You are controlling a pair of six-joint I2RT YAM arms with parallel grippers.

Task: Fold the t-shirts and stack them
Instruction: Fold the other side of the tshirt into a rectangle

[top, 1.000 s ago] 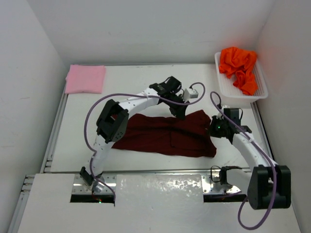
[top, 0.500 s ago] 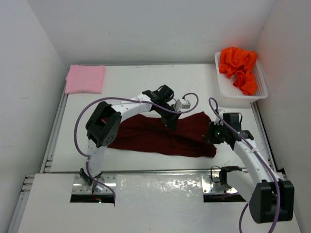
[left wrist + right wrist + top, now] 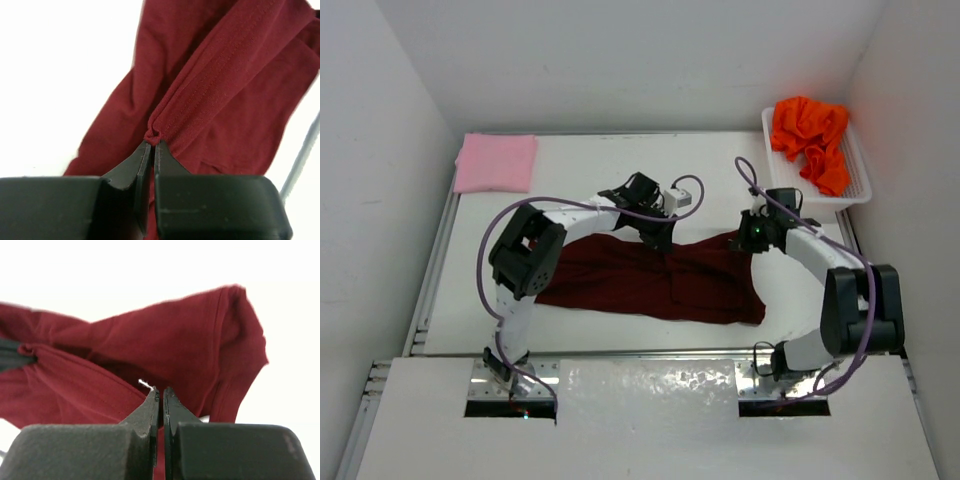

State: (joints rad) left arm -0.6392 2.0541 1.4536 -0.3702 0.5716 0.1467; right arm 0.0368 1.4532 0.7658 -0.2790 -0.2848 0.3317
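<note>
A dark maroon t-shirt (image 3: 620, 285) lies spread across the middle of the table. My left gripper (image 3: 660, 238) is at its far edge, shut on a bunched bit of stitched hem (image 3: 152, 135); the left wrist view shows the gripper (image 3: 152, 144) pinching it. My right gripper (image 3: 742, 240) is at the shirt's far right corner. In the right wrist view it (image 3: 161, 390) is shut, with maroon cloth (image 3: 200, 335) running taut into its tips. The light pink t-shirt (image 3: 495, 163) lies folded at the far left. The bright orange t-shirt (image 3: 810, 135) is crumpled in the basket.
A white lattice basket (image 3: 855, 192) stands at the far right corner against the wall. White walls close in the table on the left, back and right. Purple cables loop over both arms.
My left gripper has slid left along the shirt's far edge with the hem in it. The right gripper has swung from the shirt's right side up to its far right corner.
</note>
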